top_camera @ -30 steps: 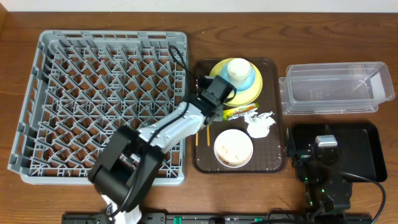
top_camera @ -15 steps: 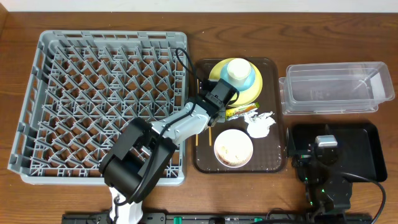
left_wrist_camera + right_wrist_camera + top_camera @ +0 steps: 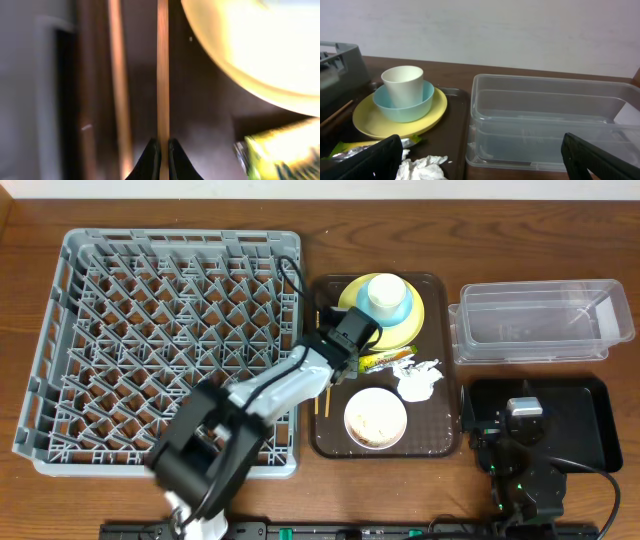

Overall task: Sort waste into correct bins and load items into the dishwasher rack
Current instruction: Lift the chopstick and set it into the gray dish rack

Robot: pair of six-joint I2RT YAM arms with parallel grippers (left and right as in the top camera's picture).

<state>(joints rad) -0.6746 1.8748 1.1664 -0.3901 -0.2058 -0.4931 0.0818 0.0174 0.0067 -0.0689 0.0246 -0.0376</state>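
Observation:
My left gripper [image 3: 336,372] is shut on one thin wooden chopstick [image 3: 163,75] over the left side of the brown tray; its jaws [image 3: 163,142] pinch the stick. The second chopstick [image 3: 119,90] lies just to its left, also in the overhead view [image 3: 316,404]. The yellow plate [image 3: 412,325] carries a light blue bowl [image 3: 390,308] with a white cup inside. The yellow-green wrapper [image 3: 383,361], the white napkin [image 3: 418,378] and the white bowl [image 3: 375,417] with food scraps lie on the tray. My right gripper [image 3: 485,167] is open and empty over the black tray [image 3: 590,430].
The grey dishwasher rack [image 3: 60,345] fills the left of the table. The brown serving tray [image 3: 448,435] sits in the middle. The clear tub [image 3: 540,320] stands at the back right, also in the right wrist view [image 3: 550,120].
My left wrist has shifted slightly toward the tray's left side and its arm has swung a little. The right arm has not moved.

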